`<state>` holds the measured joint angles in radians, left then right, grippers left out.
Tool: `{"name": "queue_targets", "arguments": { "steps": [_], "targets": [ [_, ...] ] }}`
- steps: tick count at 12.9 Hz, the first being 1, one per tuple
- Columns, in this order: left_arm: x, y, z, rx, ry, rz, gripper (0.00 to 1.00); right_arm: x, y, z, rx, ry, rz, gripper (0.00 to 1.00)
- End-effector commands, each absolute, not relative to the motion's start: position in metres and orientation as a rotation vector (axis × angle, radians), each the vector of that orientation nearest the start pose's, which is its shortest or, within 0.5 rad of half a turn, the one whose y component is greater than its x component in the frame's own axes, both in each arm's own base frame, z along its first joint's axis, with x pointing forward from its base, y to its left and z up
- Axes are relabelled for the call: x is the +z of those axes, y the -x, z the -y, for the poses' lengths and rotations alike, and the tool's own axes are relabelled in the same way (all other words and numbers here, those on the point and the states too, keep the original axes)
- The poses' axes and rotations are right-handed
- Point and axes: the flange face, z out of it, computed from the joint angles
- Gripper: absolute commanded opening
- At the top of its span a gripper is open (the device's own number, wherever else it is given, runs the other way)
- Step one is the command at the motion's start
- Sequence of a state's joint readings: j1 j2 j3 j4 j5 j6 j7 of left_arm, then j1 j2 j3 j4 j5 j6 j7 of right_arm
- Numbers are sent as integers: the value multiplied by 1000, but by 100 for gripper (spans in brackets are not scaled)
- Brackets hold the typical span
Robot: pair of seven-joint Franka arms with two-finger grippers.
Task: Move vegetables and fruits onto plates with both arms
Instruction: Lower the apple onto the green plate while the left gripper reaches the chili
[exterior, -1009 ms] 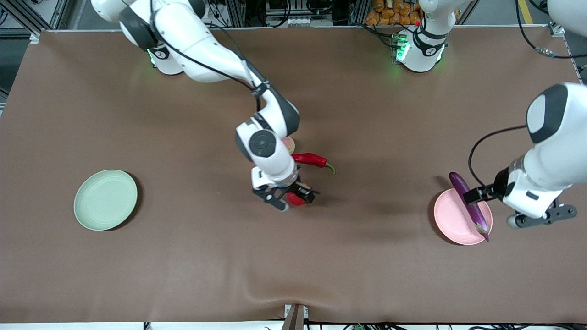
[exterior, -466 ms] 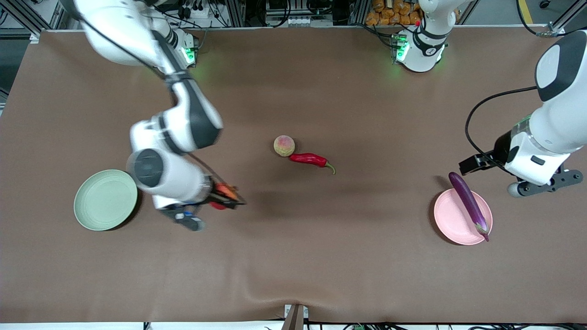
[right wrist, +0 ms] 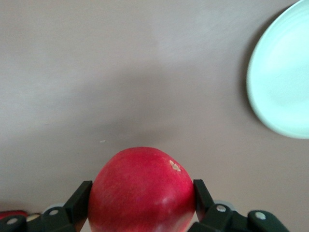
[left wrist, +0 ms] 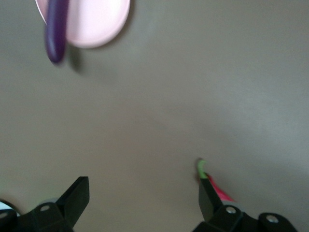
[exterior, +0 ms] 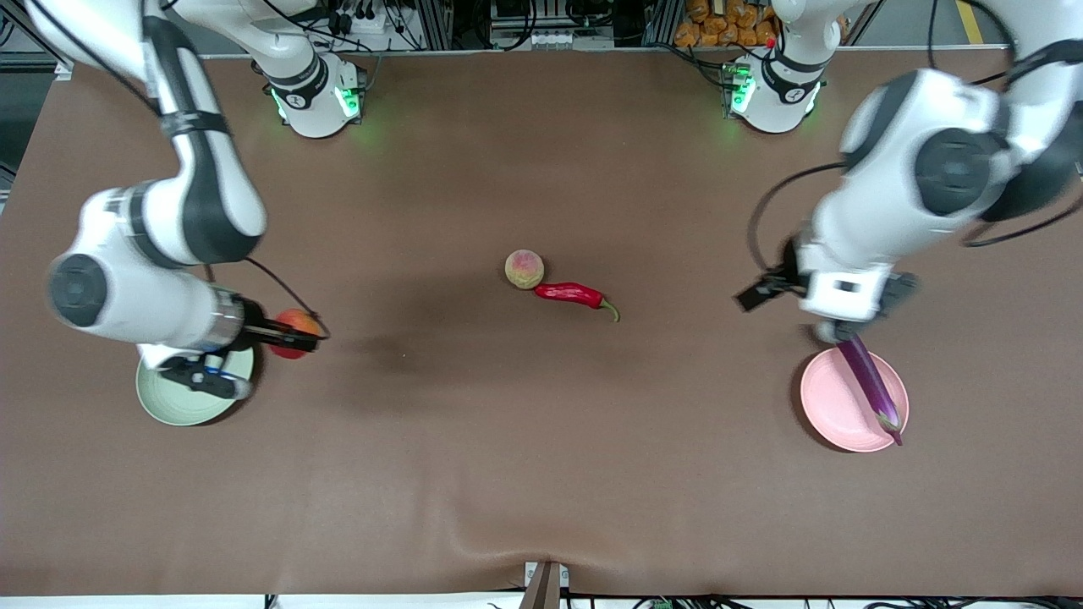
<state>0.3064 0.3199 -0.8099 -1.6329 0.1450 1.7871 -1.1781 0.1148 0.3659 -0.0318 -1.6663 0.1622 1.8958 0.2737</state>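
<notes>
My right gripper (exterior: 296, 337) is shut on the round red apple (exterior: 292, 322), held above the table just beside the pale green plate (exterior: 182, 408). In the right wrist view the apple (right wrist: 141, 191) fills the gap between the black fingers (right wrist: 79, 195), and the green plate (right wrist: 285, 82) lies off to one side. The purple eggplant (exterior: 871, 389) lies across the pale pink plate (exterior: 833, 406). My left gripper (exterior: 838, 330) hangs open and empty high above bare table between that plate and the chili. The left wrist view shows its spread fingers (left wrist: 72, 200), the eggplant (left wrist: 55, 29) and pink plate (left wrist: 96, 24).
A yellowish peach (exterior: 525, 269) and a red chili pepper (exterior: 571, 293) lie touching in the middle of the brown table. The chili's green stem (left wrist: 201, 167) shows in the left wrist view. Both arm bases (exterior: 313, 101) stand along the table edge farthest from the front camera.
My right arm has carried the apple from the table's middle to beside the green plate. My left arm has swung from the pink plate toward the table's middle, clear of the plate.
</notes>
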Motion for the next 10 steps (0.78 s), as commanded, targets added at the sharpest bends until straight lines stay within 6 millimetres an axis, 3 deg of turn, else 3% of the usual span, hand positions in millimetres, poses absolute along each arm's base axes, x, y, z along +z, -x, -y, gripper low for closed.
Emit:
{"name": "queue_targets", "arguments": {
  "steps": [1,2,4,6,9,10],
  "targets": [
    [421,-542,325,182,2887,1311,100,375,-641,-2,156,3027,-197,0],
    [399,-533,349,166,2837,1414,100,362,-645,26,147,3056,-138,0],
    [348,-514,385,163,2749,1455,100,342,-645,67,157,3080,21,0],
    [306,-499,414,145,2695,1577,100,313,-640,114,192,3063,184,0],
    [254,-490,432,23,2578,1765,100,283,-632,157,230,3017,371,1],
    [240,-483,438,-3,2560,1771,100,266,-634,170,218,3011,418,11]
  ]
}}
